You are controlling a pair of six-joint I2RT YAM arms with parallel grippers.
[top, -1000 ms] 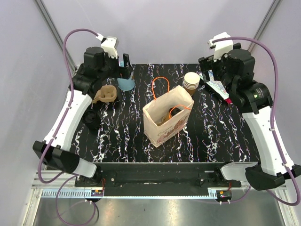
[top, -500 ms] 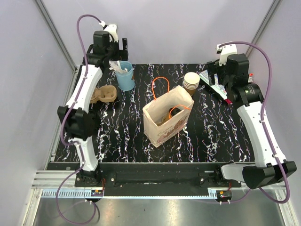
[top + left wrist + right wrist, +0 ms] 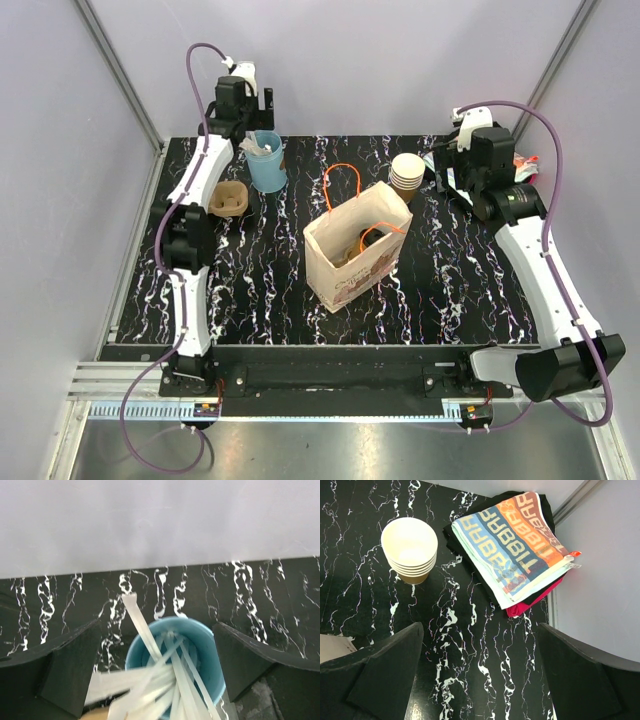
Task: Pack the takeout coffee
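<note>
Robot lab test cell. Plain pale panel walls [image 3: 350, 60] on metal framing [image 3: 118, 75] enclosed a black marbled table [image 3: 250, 290]; cabled left arm [image 3: 187, 240] and right arm [image 3: 535, 265] stood bolted by an aluminium rail [image 3: 330, 410] at its near edge.

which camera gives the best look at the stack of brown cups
The right wrist view: the stack of brown cups sits close and unobstructed, its nested rims clear. The top external view shows it small, beside the paper bag. The left wrist view misses it.

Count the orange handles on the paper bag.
2. One orange handle loops upright above the paper bag at its far-left side. The other handle droops across the open mouth toward the right. None appears hidden.
</note>
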